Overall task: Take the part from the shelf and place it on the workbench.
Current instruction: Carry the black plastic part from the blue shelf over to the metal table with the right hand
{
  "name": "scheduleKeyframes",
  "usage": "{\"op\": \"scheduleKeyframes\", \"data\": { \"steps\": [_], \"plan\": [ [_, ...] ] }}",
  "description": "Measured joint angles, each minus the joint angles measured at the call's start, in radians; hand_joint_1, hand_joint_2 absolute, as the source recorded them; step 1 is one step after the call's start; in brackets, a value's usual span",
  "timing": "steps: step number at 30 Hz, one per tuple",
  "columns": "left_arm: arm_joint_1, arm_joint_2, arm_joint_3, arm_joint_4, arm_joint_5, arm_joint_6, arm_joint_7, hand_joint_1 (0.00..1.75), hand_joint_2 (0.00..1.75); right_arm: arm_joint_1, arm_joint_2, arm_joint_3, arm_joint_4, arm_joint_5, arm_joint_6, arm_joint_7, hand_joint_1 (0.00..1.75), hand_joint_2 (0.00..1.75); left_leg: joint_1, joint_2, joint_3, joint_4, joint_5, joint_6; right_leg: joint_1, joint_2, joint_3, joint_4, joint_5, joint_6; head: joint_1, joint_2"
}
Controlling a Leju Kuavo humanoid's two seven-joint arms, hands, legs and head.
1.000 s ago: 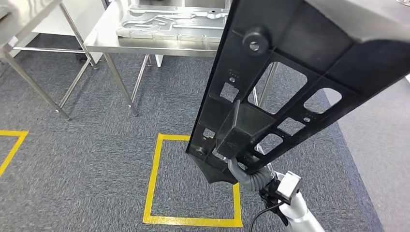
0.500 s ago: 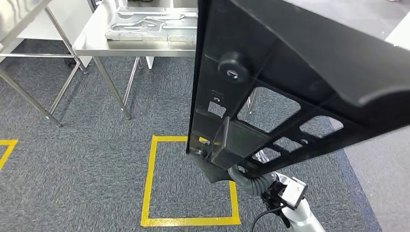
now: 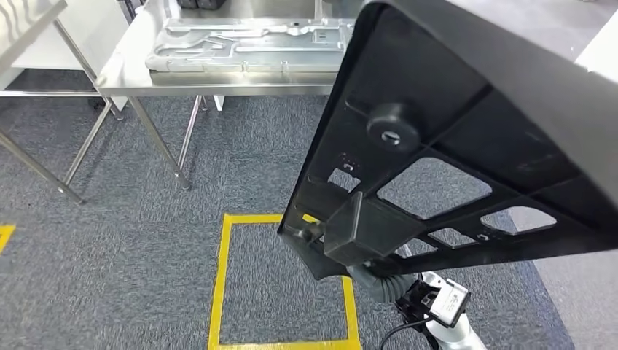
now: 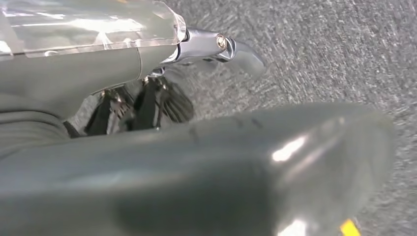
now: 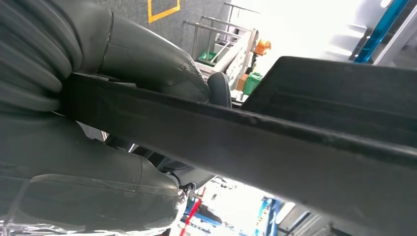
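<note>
A large black plastic part [image 3: 466, 124] with ribs and cut-outs is held up in front of me, tilted. My right hand [image 3: 366, 275] grips its lower end from underneath. In the right wrist view, thick grey fingers [image 5: 147, 66] lie on both sides of a black rib of the part [image 5: 275, 142]. The steel workbench [image 3: 218, 80] stands ahead at upper left, with a flat silver metal part [image 3: 248, 40] lying on it. My left hand [image 4: 147, 162] hangs over grey carpet and holds nothing, its thumb apart from the dark fingers [image 4: 167, 103].
A yellow taped square [image 3: 218, 277] marks the grey carpet below the part. A second steel table [image 3: 29, 33] stands at far left. The workbench legs [image 3: 164, 146] reach the floor ahead.
The whole picture has shifted: the workbench shows more fully and sits lower in view. The black part has tilted so its far end swings to the right, still in my right hand.
</note>
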Motion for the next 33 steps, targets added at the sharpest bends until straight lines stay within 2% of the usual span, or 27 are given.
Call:
{"op": "scheduleKeyframes", "data": {
  "steps": [2, 3, 5, 7, 8, 9, 10, 11, 12, 13, 14, 15, 16, 17, 18, 19, 20, 21, 22, 24, 25, 26, 28, 29, 30, 32, 33],
  "plan": [
    [0.0, 0.002, -0.001, 0.0, 0.001, -0.002, -0.002, 0.0, 0.0, 0.001, 0.0, -0.007, 0.0, -0.002, 0.0, -0.007, 1.75, 1.75, 0.002, -0.002, 0.022, -0.013, -0.013, 0.014, -0.002, -0.001, -0.001, 0.031, 0.01, 0.013, 0.0, 0.0],
    [0.0, 0.003, -0.001, 0.0, 0.002, -0.003, -0.003, 0.0, 0.0, 0.001, 0.0, -0.011, 0.0, -0.003, 0.0, -0.011, 1.75, 1.75, 0.004, -0.002, 0.038, -0.02, -0.02, 0.02, -0.003, -0.003, -0.02, 0.071, 0.021, 0.019, 0.0, 0.0],
    [-0.001, 0.004, -0.002, 0.0, 0.005, -0.005, -0.005, 0.0, 0.0, 0.001, 0.0, -0.019, 0.0, -0.005, 0.0, -0.019, 1.75, 1.75, 0.007, -0.002, 0.073, -0.031, -0.038, 0.028, -0.006, -0.007, -0.102, 0.185, 0.026, 0.027, 0.0, 0.0],
    [-0.001, 0.005, -0.003, 0.0, 0.005, -0.005, -0.006, 0.0, 0.0, 0.003, 0.0, -0.023, 0.002, -0.006, 0.0, -0.023, 1.75, 1.75, 0.007, -0.004, 0.104, -0.035, -0.063, 0.03, -0.009, -0.009, -0.205, 0.28, -0.016, 0.033, 0.0, 0.0],
    [0.0, 0.005, -0.004, 0.0, 0.005, -0.005, -0.006, 0.0, 0.0, 0.004, 0.0, -0.024, 0.004, -0.007, 0.001, -0.025, 1.75, 1.75, 0.008, -0.005, 0.121, -0.035, -0.078, 0.029, -0.01, -0.01, -0.244, 0.296, -0.044, 0.036, 0.0, 0.0],
    [0.001, 0.006, -0.005, 0.0, 0.005, -0.005, -0.006, 0.0, 0.0, 0.005, 0.0, -0.025, 0.005, -0.007, 0.001, -0.026, 1.75, 1.75, 0.008, -0.007, 0.141, -0.035, -0.093, 0.028, -0.011, -0.011, -0.27, 0.287, -0.062, 0.038, 0.0, 0.0],
    [0.002, 0.006, -0.006, 0.0, 0.005, -0.005, -0.006, 0.0, 0.0, 0.006, 0.0, -0.026, 0.005, -0.007, 0.001, -0.027, 1.75, 1.75, 0.009, -0.008, 0.162, -0.035, -0.111, 0.026, -0.012, -0.012, -0.282, 0.253, -0.056, 0.037, 0.0, 0.0],
    [0.003, 0.006, -0.006, 0.0, 0.005, -0.005, -0.005, 0.0, 0.0, 0.007, -0.001, -0.028, 0.006, -0.007, 0.0, -0.028, 1.75, 1.75, 0.01, -0.009, 0.182, -0.036, -0.129, 0.023, -0.011, -0.014, -0.286, 0.201, -0.017, 0.034, 0.0, 0.0],
    [0.002, 0.005, -0.007, 0.0, 0.005, -0.004, -0.005, 0.0, 0.0, 0.009, -0.001, -0.03, 0.007, -0.007, 0.0, -0.029, 1.75, 1.75, 0.011, -0.009, 0.203, -0.037, -0.147, 0.02, -0.009, -0.018, -0.285, 0.142, 0.061, 0.03, 0.0, 0.0],
    [0.002, 0.005, -0.007, 0.0, 0.005, -0.004, -0.005, 0.0, 0.0, 0.01, -0.002, -0.031, 0.009, -0.006, -0.001, -0.03, 1.75, 1.75, 0.01, -0.009, 0.22, -0.041, -0.164, 0.015, -0.006, -0.021, -0.282, 0.097, 0.13, 0.025, 0.0, 0.0],
    [0.001, 0.005, -0.008, 0.0, 0.005, -0.003, -0.004, 0.0, 0.0, 0.013, -0.003, -0.033, 0.011, -0.006, -0.002, -0.031, 1.75, 1.75, 0.01, -0.009, 0.236, -0.052, -0.176, 0.009, -0.003, -0.022, -0.277, 0.069, 0.183, 0.018, 0.0, 0.0],
    [-0.001, 0.006, -0.009, 0.0, 0.005, -0.002, -0.004, 0.0, 0.0, 0.014, -0.003, -0.035, 0.012, -0.006, -0.002, -0.033, 1.75, 1.75, 0.009, -0.009, 0.254, -0.062, -0.18, 0.002, 0.0, -0.02, -0.27, 0.055, 0.209, 0.011, 0.0, 0.0],
    [-0.003, 0.006, -0.01, 0.0, 0.008, -0.002, -0.004, 0.0, 0.0, 0.014, -0.004, -0.036, 0.012, -0.006, -0.002, -0.033, 1.75, 1.75, 0.007, -0.008, 0.264, -0.062, -0.168, -0.006, 0.0, -0.017, -0.256, 0.049, 0.196, 0.005, 0.0, 0.0],
    [-0.005, 0.008, -0.012, 0.0, 0.012, -0.002, -0.004, 0.0, 0.0, 0.015, -0.004, -0.037, 0.011, -0.006, -0.002, -0.034, 1.75, 1.75, 0.007, -0.007, 0.261, -0.035, -0.144, -0.012, -0.001, -0.013, -0.235, 0.037, 0.187, -0.003, 0.0, 0.0],
    [-0.007, 0.008, -0.013, 0.0, 0.015, -0.002, -0.004, 0.0, 0.0, 0.015, -0.004, -0.038, 0.011, -0.006, -0.003, -0.035, 1.75, 1.75, 0.006, -0.007, 0.24, 0.021, -0.112, -0.016, -0.003, -0.011, -0.21, 0.023, 0.177, -0.011, 0.0, 0.0],
    [-0.009, 0.009, -0.014, 0.0, 0.019, -0.002, -0.004, 0.0, 0.0, 0.015, -0.005, -0.039, 0.011, -0.007, -0.003, -0.035, 1.75, 1.75, 0.007, -0.008, 0.199, 0.094, -0.087, -0.018, -0.004, -0.01, -0.182, 0.012, 0.166, -0.017, 0.0, 0.0],
    [-0.01, 0.009, -0.016, 0.0, 0.017, -0.002, -0.004, 0.0, 0.0, 0.015, -0.005, -0.039, 0.012, -0.007, -0.003, -0.035, 1.75, 1.75, 0.009, -0.008, 0.15, 0.166, -0.084, -0.019, -0.004, -0.01, -0.156, 0.001, 0.152, -0.022, 0.0, 0.0],
    [-0.009, 0.009, -0.016, 0.0, 0.015, -0.002, -0.004, 0.0, 0.0, 0.015, -0.005, -0.039, 0.012, -0.007, -0.002, -0.035, 1.75, 1.75, 0.009, -0.009, 0.101, 0.219, -0.109, -0.02, -0.004, -0.009, -0.132, -0.006, 0.137, -0.025, 0.0, 0.0],
    [-0.007, 0.009, -0.016, 0.0, 0.013, -0.002, -0.004, 0.0, 0.0, 0.015, -0.005, -0.039, 0.012, -0.007, -0.002, -0.035, 1.75, 1.75, 0.01, -0.009, 0.058, 0.247, -0.157, -0.023, -0.003, -0.007, -0.108, -0.011, 0.121, -0.027, 0.0, 0.0],
    [-0.002, 0.009, -0.017, 0.0, 0.009, -0.001, -0.004, 0.0, 0.0, 0.016, -0.005, -0.039, 0.013, -0.007, -0.002, -0.035, 1.75, 1.75, 0.01, -0.009, -0.003, 0.238, -0.262, -0.026, -0.003, -0.003, -0.061, -0.015, 0.087, -0.028, 0.0, 0.0],
    [0.0, 0.009, -0.017, 0.0, 0.01, -0.001, -0.004, 0.0, 0.0, 0.016, -0.005, -0.039, 0.014, -0.007, -0.002, -0.035, 1.75, 1.75, 0.01, -0.009, -0.021, 0.207, -0.281, -0.025, -0.002, -0.001, -0.038, -0.015, 0.07, -0.027, 0.0, 0.0],
    [0.002, 0.009, -0.017, 0.0, 0.011, -0.001, -0.004, 0.0, 0.0, 0.016, -0.005, -0.039, 0.014, -0.007, -0.002, -0.035, 1.75, 1.75, 0.01, -0.008, -0.029, 0.161, -0.26, -0.022, -0.002, 0.0, -0.017, -0.016, 0.054, -0.026, 0.0, 0.0],
    [0.006, 0.012, -0.017, 0.0, 0.011, -0.001, -0.004, 0.0, 0.0, 0.016, -0.005, -0.039, 0.014, -0.007, -0.002, -0.035, 1.75, 1.75, 0.006, -0.007, -0.026, 0.059, -0.124, -0.01, 0.0, 0.005, 0.018, -0.015, 0.021, -0.021, 0.0, 0.0],
    [0.005, 0.014, -0.017, 0.0, 0.011, -0.001, -0.004, 0.0, 0.0, 0.015, -0.005, -0.039, 0.013, -0.006, -0.002, -0.035, 1.75, 1.75, 0.002, -0.007, -0.018, 0.025, -0.067, -0.005, 0.0, 0.008, 0.03, -0.015, 0.002, -0.016, 0.0, 0.0],
    [0.001, 0.017, -0.018, 0.0, 0.013, -0.001, -0.003, 0.0, 0.0, 0.013, -0.005, -0.039, 0.009, -0.006, -0.002, -0.035, 1.75, 1.75, 0.0, -0.008, -0.01, 0.007, -0.035, 0.001, -0.001, 0.011, 0.043, -0.008, -0.006, -0.01, 0.0, 0.0],
    [-0.011, 0.023, -0.02, 0.0, 0.024, -0.001, -0.004, 0.0, 0.0, 0.004, -0.005, -0.039, -0.002, -0.006, -0.002, -0.036, 1.75, 1.75, -0.002, -0.01, 0.012, -0.003, -0.031, 0.011, -0.002, 0.012, 0.046, 0.025, 0.0, 0.007, 0.0, 0.0],
    [-0.017, 0.027, -0.021, -0.001, 0.029, -0.001, -0.004, 0.0, 0.0, 0.0, -0.005, -0.04, -0.007, -0.006, -0.002, -0.037, 1.75, 1.75, 0.0, -0.011, 0.027, -0.008, -0.023, 0.016, -0.003, 0.008, 0.039, 0.062, 0.012, 0.014, 0.0, 0.0]
  ]
}}
